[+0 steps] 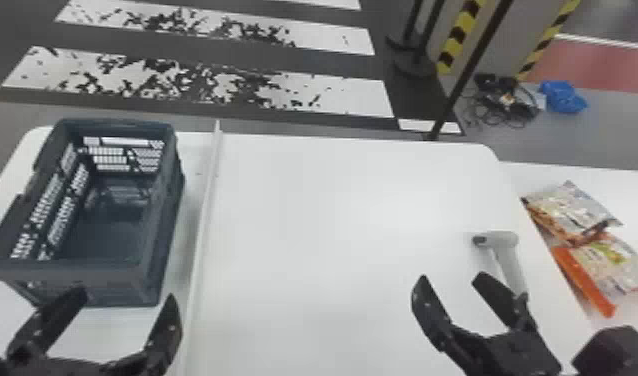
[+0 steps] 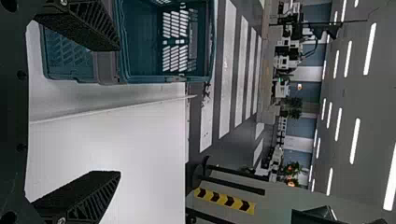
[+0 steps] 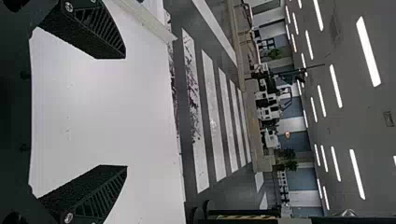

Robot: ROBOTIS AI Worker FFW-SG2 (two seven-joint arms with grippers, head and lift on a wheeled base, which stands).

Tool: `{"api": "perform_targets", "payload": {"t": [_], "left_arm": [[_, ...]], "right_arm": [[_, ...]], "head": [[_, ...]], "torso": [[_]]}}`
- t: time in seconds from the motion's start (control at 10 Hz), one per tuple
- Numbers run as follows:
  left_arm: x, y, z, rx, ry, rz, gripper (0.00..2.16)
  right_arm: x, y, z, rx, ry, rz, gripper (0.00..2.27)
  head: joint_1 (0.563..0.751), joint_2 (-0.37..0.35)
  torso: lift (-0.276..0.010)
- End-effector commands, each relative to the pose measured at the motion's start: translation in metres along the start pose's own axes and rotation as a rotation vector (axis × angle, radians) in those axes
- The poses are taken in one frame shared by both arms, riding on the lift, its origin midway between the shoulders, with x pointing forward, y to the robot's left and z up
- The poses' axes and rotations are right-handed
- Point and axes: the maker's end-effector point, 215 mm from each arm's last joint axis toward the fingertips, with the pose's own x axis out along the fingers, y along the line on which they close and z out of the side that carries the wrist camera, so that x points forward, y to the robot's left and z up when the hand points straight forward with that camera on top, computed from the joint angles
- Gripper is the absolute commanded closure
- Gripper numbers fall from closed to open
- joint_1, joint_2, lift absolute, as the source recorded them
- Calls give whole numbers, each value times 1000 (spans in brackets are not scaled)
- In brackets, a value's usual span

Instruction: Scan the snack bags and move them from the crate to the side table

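1. The left gripper (image 1: 124, 297) has its fingers spread wide, holding nothing; its left finger overlaps the near wall of the crate in the head view, and whether the two touch I cannot tell; its right finger is just beside the crate's near right corner.
2. The right gripper (image 1: 453, 279) has its fingers well apart too, holding nothing; bare table (image 1: 333, 225) shows between them in the right wrist view.
3. The crate (image 1: 108, 280) lies beyond the left gripper's fingertips, upright with its open top up; its latticed far and left walls show past them.
4. The snack bags lie on the side table (image 1: 563, 172), to the right of the right gripper's fingers; the farther bag (image 1: 570, 207) overlaps the edge of the nearer bag (image 1: 615, 265), which has an orange band on its left side.
5. The scanner (image 1: 503, 242) lies on the table just beyond the right gripper's right finger; its handle runs back towards that finger, which partly hides the lower end.
6. A raised white strip (image 1: 208, 200) runs away from the robot, just right of the left gripper's right finger; far beyond the right gripper's fingertips, cables (image 1: 508, 105) and a blue bundle (image 1: 563, 97) lie on the floor.
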Motion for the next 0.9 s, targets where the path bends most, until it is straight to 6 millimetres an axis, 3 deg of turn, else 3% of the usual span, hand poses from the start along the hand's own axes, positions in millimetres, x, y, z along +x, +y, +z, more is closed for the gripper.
{"api": "perform_targets", "payload": {"t": [0.0, 0.8], "left_arm": [[0, 1, 0, 2, 0, 0, 43], [2, 1, 1, -8, -3, -3, 43]], "right_arm": [[-1, -5, -5, 2, -1, -6, 87], [-3, -18, 18, 13, -66, -25, 87]], "head": [[695, -152], [695, -186]], "torso": [[-87], [-87]]}}
